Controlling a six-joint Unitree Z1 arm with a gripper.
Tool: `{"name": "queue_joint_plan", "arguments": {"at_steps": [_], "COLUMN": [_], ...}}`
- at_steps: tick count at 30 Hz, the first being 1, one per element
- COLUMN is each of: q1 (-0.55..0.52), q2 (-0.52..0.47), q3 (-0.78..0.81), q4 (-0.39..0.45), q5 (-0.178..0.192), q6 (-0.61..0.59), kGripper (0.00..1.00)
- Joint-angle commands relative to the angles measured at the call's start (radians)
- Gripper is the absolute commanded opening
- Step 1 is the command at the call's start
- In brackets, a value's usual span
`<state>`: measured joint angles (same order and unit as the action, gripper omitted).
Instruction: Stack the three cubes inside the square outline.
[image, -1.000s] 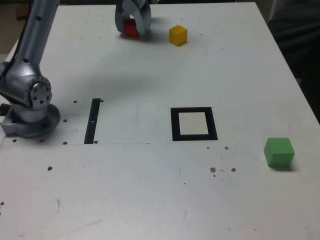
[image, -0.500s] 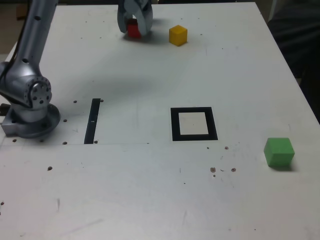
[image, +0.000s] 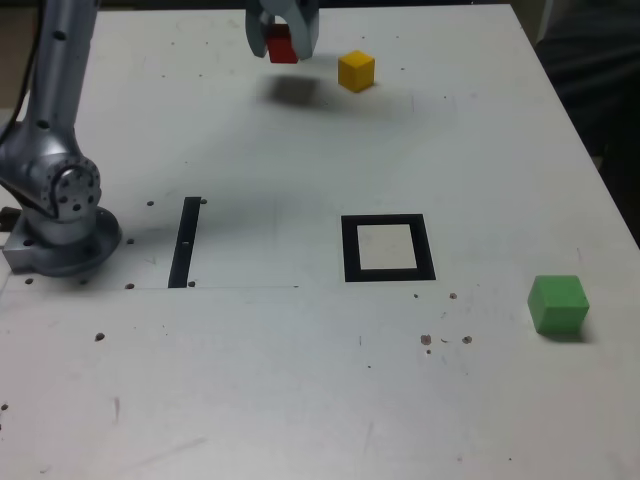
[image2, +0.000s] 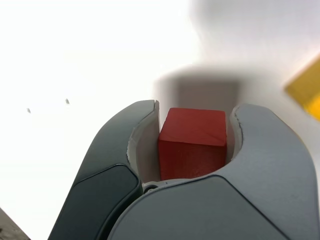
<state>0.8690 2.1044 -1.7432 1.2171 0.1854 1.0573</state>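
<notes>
Red cube (image2: 192, 142) clamped betw. gripper (image2: 195, 112) jaws.

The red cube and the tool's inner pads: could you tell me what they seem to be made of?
Red cube: probably painted wood or hard plastic, with a matte face and crisp edges. The tool is shut on it; its pads look like pale, smooth moulded plastic or rubber. The pictures cannot settle which.

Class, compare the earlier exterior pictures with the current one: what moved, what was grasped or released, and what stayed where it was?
The end effector closed on the red cube and lifted it off the table; a shadow now lies beneath it. It also shifted slightly toward the exterior view's right. The yellow cube, green cube and square outline have not moved.
</notes>
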Motion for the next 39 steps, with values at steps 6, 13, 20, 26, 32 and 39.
{"name": "queue_joint_plan", "arguments": {"at_steps": [6, 13, 20, 26, 32, 39], "q1": [-0.096, -0.2, -0.326, -0.437, -0.541, -0.646], "q2": [-0.088, -0.164, -0.221, -0.249, -0.269, -0.274], "q3": [0.087, 0.188, 0.272, 0.319, 0.345, 0.353], "q4": [0.036, 0.033, 0.034, 0.037, 0.038, 0.038], "q5": [0.032, 0.034, 0.026, -0.003, -0.024, -0.035], "q6": [-0.102, -0.214, -0.359, -0.468, -0.566, -0.679], "kGripper": [0.33, 0.33, 0.33, 0.33, 0.33, 0.33]}}
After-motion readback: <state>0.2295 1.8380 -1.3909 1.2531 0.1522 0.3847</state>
